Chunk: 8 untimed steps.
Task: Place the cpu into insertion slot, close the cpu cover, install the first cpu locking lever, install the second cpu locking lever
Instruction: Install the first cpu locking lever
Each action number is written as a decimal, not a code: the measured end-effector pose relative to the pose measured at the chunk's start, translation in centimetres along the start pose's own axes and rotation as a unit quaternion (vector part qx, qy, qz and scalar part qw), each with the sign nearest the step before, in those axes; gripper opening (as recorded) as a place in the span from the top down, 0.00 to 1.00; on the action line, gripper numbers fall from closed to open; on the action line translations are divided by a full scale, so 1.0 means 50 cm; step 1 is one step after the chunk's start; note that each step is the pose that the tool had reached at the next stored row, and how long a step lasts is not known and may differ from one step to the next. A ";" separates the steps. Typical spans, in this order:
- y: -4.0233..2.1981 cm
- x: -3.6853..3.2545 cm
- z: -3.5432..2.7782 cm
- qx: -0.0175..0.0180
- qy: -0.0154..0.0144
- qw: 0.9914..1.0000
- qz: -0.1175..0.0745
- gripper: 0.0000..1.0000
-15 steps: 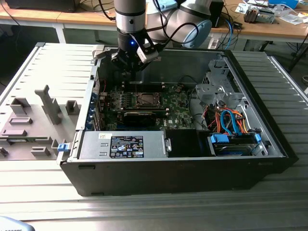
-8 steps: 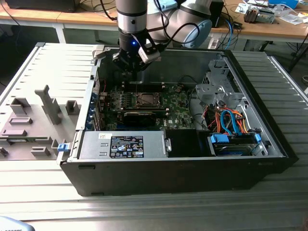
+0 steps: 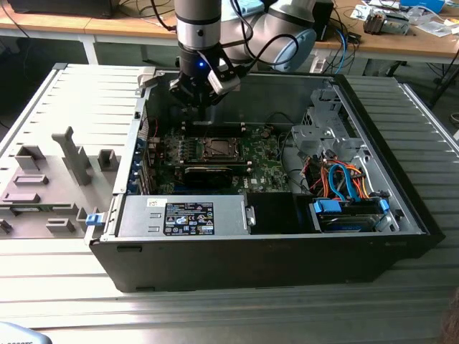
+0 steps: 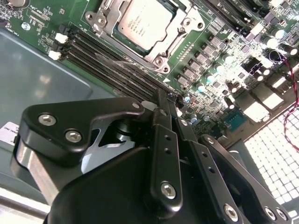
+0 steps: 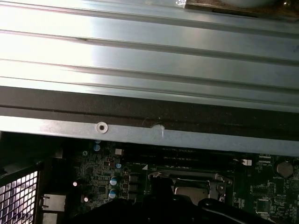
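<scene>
My claw (image 3: pixel 195 102) hangs over the motherboard, fingers (image 4: pixel 163 140) pressed together on nothing. The cpu (image 4: pixel 144 22) sits in the slot (image 3: pixel 204 149) with the cover (image 4: pixel 161 55) down around it, so I judge the levers are the step in hand, which calls for a low, fine reach. In the exterior view the cpu lies at five o'clock of me, well apart.

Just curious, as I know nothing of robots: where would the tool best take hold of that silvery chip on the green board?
By two opposite edges, from straight above: the cpu lies flat, face up. The cpu cover seems to frame it closely, so those edges may be blocked.
</scene>
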State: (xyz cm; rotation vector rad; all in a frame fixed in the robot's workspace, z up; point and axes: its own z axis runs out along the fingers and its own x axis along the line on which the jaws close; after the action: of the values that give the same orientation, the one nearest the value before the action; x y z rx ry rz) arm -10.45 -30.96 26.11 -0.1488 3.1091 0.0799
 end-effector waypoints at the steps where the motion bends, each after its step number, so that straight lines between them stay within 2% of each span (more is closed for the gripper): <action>1: 0.000 -0.001 0.000 0.000 0.000 1.000 0.000 0.89; 8: 0.000 -0.004 0.001 0.000 0.000 1.000 0.000 0.89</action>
State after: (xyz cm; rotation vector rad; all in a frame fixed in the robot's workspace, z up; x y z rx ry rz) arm -10.24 -30.96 26.09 -0.1487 3.1090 0.0800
